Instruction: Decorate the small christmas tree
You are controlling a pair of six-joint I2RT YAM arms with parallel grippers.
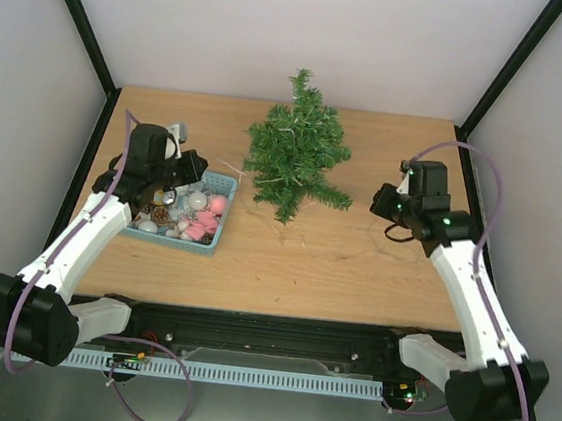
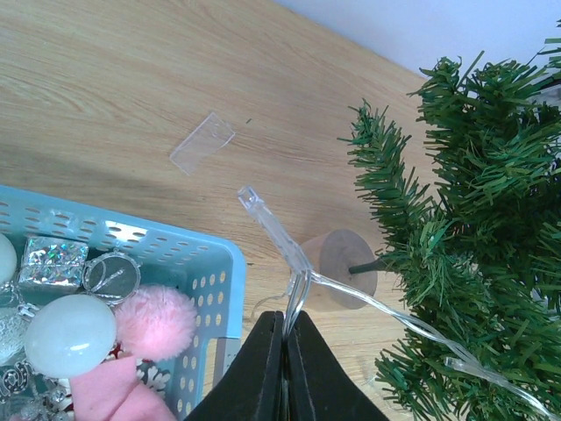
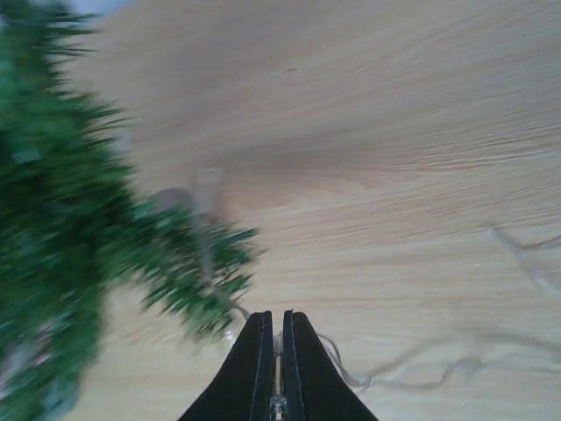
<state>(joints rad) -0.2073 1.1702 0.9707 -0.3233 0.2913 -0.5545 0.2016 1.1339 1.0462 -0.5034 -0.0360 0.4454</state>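
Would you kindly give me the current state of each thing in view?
Tree, standing upright.
Basket, holding ornaments.
Light string, partly threaded among tree branches.
Left end effector, shut on light string.
Right end effector, shut on light string.

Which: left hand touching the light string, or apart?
Touching. Left wrist view: left hand shut on the light string, wire pinched at its tips.

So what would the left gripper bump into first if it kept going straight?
Probably the wooden foot of the small christmas tree, just past the light string the left gripper pinches; depth is unclear.
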